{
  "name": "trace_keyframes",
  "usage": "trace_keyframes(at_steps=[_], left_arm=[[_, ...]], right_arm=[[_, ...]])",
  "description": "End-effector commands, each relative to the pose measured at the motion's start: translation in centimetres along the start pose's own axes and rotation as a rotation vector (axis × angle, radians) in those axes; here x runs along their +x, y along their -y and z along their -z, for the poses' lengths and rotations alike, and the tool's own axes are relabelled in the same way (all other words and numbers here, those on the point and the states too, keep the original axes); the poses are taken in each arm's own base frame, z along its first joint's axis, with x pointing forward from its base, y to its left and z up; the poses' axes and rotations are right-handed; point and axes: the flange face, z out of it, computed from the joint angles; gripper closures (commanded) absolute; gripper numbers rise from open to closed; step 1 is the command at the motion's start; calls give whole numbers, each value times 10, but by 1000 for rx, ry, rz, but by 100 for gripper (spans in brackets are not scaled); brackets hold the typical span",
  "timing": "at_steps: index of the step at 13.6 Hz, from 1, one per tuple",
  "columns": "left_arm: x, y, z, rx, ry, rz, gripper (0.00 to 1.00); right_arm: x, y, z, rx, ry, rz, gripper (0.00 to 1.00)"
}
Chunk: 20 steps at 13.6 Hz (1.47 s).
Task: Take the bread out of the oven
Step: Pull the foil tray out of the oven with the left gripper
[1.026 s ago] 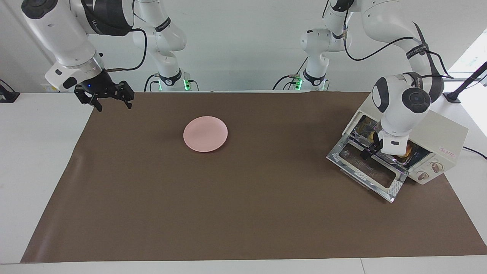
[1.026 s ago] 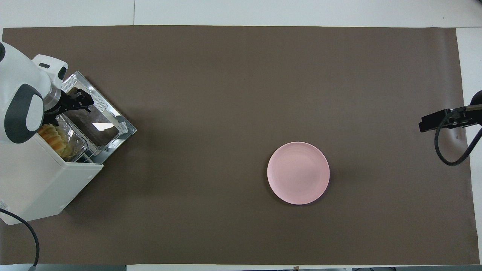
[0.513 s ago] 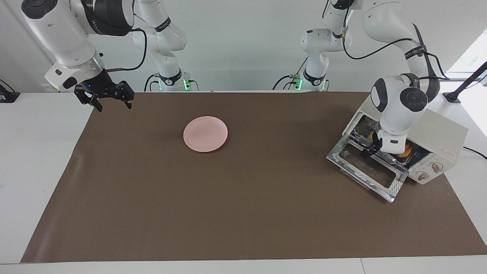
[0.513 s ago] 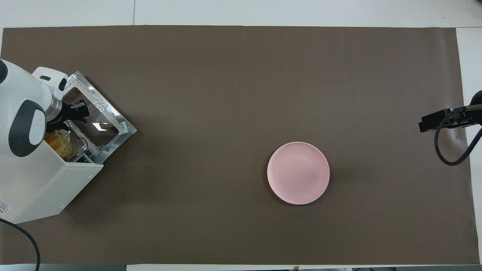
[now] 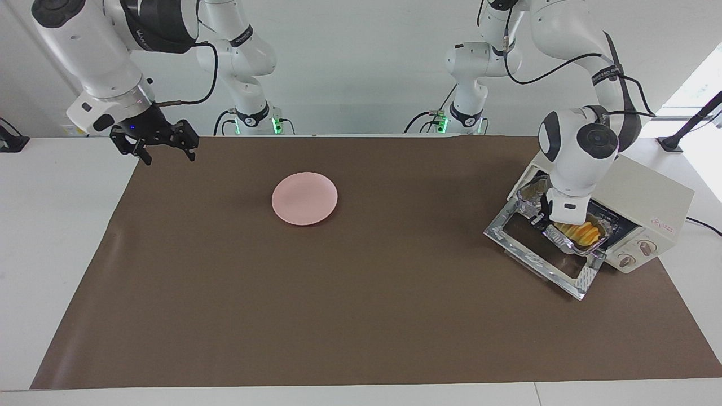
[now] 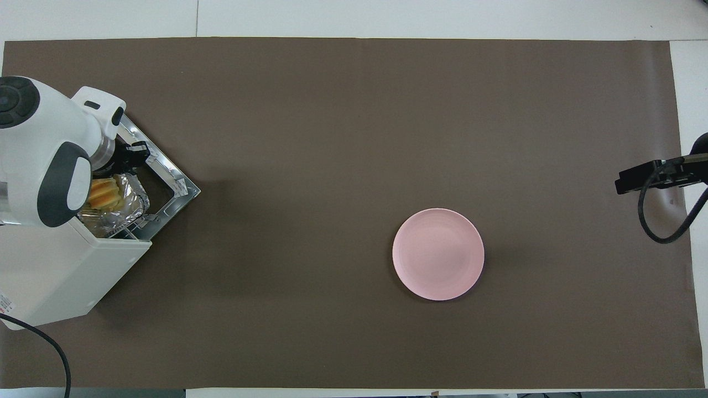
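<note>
Because the bread (image 5: 580, 232) sits in a crinkled foil tray (image 5: 564, 239), the tray is the practical handle: the loaf lies in it, partly out of the oven (image 5: 648, 208) mouth and over the lowered glass door (image 5: 536, 254). Judgement: gripping the foil rim spares the soft loaf and draws both out together. The left gripper (image 5: 546, 219) is at the tray's edge over the door, fingers closed, apparently pinching the foil rim; the contact itself is hidden under the wrist. In the overhead view the left arm covers part of the bread (image 6: 104, 192), and the foil tray (image 6: 124, 207) shows beside it. The oven is angled at the left arm's end of the table, its door facing the brown mat (image 5: 361, 310). 1 pink plate (image 5: 304, 198) lies mid-table, well apart, a likely landing spot. The right gripper (image 5: 161, 145) waits above the mat's edge at its own end, fingers wide, holding nothing.
</note>
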Motion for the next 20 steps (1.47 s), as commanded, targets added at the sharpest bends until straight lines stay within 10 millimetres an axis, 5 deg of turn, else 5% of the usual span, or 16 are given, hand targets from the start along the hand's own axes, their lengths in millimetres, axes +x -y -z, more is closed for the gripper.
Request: trace_keyframes(at_steps=[1,3,6,9,11,14,15,16,18,20], left_arm=[[-27,-87,34,-43,-32,-118,100],[-66,-144,46,-126,6,-179,100],[-112,-198,36,-159,39,-272,100],[-158,-237,24,-147,55,-363,100],[-180,-262,-3,-124,75,-401,100],[-182,-263,-17,-121,78,-414,100],[-183,-263,-17,-119,80,-412,65],[-181,-264,-15,-124,74,-409,1],[-161,-252,9,-155,52,-364,0],[-132,-216,39,-166,50,-305,0]], right_arm=[[-7,-1,1,-16,8,10,0],[-7,-1,1,-16,8,10,0],[-7,-1,1,-16,8,8,0],[-9,0,4,-17,2,8,0],[-9,0,4,-17,2,8,0],[-9,0,4,-17,2,8,0],[-11,0,5,-16,13,8,0],[-13,-1,4,-14,23,8,0],[-14,-4,6,-14,22,0,0],[-18,-12,7,-11,26,-9,0]])
